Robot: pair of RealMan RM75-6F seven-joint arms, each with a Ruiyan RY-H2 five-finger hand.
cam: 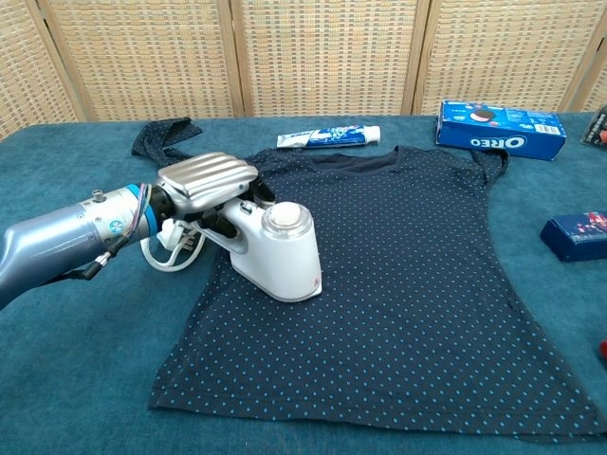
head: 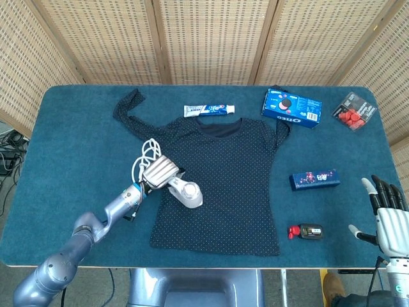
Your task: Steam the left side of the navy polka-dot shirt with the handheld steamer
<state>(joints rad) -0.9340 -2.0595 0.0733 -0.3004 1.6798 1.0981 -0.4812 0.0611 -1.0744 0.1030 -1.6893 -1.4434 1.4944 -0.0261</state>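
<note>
The left robot hand (head: pixel 160 171) is gripping the white steamer (head: pixel 185 192), which is resting on the shirt (head: pixel 230 179) just beside it; the right robot hand (head: pixel 388 214) is hovering open, well apart.

Shirt (head: pixel 223 185) on blue table (head: pixel 77 147)

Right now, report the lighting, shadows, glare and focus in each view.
Head view: even, diffuse light; the steamer and the Oreo box cast only faint, soft shadows on the table; focus is sharp throughout. Chest view: mild sheen on the left hand and the steamer's white top; the shirt dots stay crisp; the wicker screen is evenly lit, with no blown highlights.
</note>
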